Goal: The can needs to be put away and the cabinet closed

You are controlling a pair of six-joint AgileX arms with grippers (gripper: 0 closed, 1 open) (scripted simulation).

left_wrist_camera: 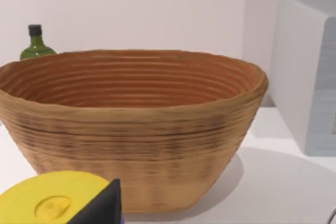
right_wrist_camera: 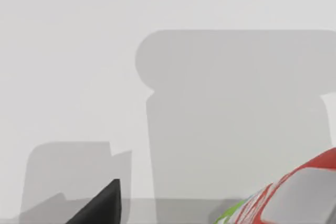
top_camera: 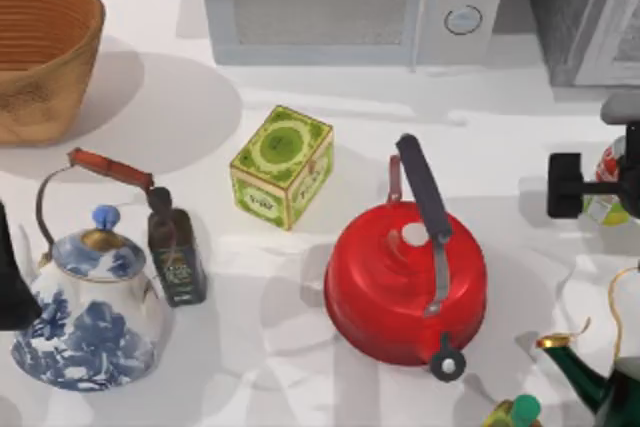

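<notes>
The can (top_camera: 612,185), with its red, white and yellow-green label, stands at the table's right edge, below the cabinet (top_camera: 575,17). The cabinet is dark speckled grey with a pale framed door panel (top_camera: 622,32) and fills the back right corner. My right gripper (top_camera: 598,187) is at the can, open. In the right wrist view the can (right_wrist_camera: 283,198) sits close by at one side, apart from the one dark fingertip (right_wrist_camera: 107,205) that shows. My left gripper (top_camera: 8,282) is parked at the table's left edge.
A white microwave (top_camera: 330,2) stands at the back and a wicker basket (top_camera: 40,47) at the back left. A green tea tin (top_camera: 282,167), red kettle (top_camera: 405,272), blue-and-white teapot (top_camera: 90,312) and dark bottle (top_camera: 175,257) crowd the middle. A green teapot (top_camera: 600,377) is at the front right.
</notes>
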